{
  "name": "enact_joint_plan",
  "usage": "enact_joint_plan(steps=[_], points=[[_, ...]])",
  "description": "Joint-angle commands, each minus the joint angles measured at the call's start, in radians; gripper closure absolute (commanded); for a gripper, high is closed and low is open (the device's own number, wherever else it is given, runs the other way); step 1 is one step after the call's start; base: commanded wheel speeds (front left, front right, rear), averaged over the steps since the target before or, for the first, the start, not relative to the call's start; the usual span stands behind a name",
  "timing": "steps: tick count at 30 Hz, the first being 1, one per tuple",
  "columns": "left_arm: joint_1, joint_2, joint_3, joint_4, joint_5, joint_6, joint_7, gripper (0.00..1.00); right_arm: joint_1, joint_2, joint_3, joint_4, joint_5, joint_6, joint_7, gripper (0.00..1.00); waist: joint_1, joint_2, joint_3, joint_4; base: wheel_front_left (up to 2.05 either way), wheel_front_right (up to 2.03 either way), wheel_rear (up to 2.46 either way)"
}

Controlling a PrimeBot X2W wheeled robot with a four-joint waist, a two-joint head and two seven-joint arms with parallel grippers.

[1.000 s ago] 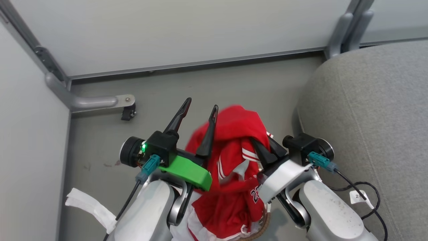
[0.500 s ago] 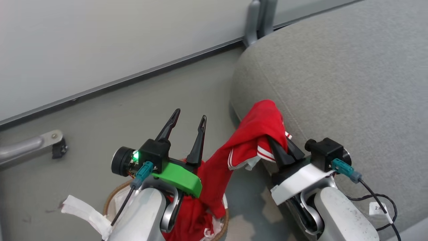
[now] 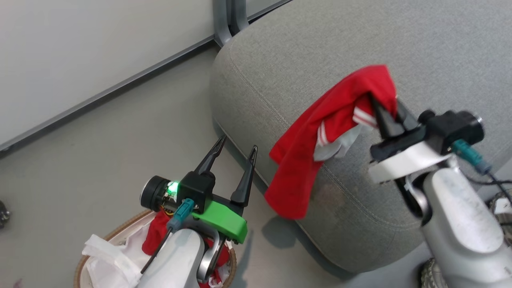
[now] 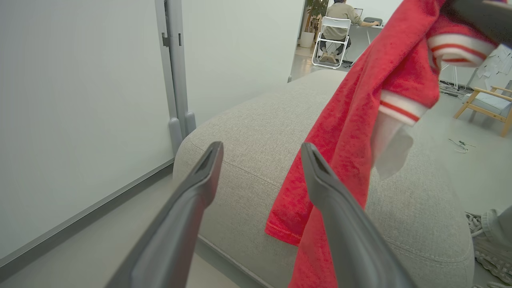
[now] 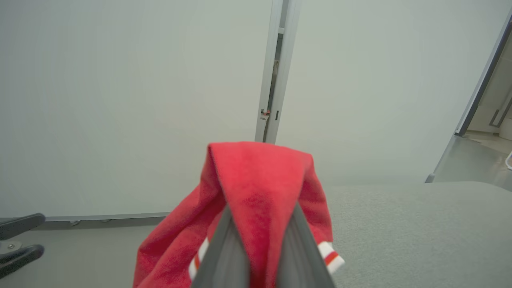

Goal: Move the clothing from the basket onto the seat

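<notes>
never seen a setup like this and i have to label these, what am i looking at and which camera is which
This is a wheeled robot with two arms, each ending in a two-fingered gripper. One picture looks down from its head; the other two look along the fingers from each wrist. The right gripper is shut on a red garment with white stripes, dangling at the grey seat's edge. The left gripper is open and empty by the basket on the floor, which holds more red clothing.
</notes>
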Motion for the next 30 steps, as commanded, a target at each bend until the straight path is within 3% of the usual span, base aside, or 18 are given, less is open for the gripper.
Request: enact_joint_plan(steps=[1,10,16,22,30], points=[[-0.017,0.007,-0.003,0.0,0.008,-0.007,0.0,0.0,-0.052,-0.033,-0.018,-0.011,-0.013,-0.001,-0.001,1.0,0.0,-0.0001,0.069,-0.013,0.0,0.0,0.0],[-0.087,0.007,-0.019,0.018,0.063,-0.036,0.001,0.0,-0.385,-0.249,-0.144,0.038,-0.097,-0.001,-0.001,1.0,0.0,-0.0001,0.238,0.076,0.0,0.0,0.0],[-0.144,0.007,-0.042,0.017,0.096,-0.052,0.001,0.0,-0.573,-0.356,-0.209,0.162,-0.156,-0.001,-0.001,1.0,0.0,-0.0001,0.34,0.149,0.0,0.0,0.0],[-0.184,0.006,-0.046,0.02,0.108,-0.056,0.001,0.0,-0.637,-0.338,-0.27,0.309,-0.187,-0.001,-0.001,1.0,0.0,-0.0001,0.412,0.205,0.0,0.0,0.0],[-0.173,0.006,-0.046,0.039,0.096,-0.06,0.0,0.0,-0.461,-0.242,-0.313,0.509,-0.228,-0.001,-0.001,1.0,0.0,-0.0001,0.393,0.244,0.0,0.0,0.0]])
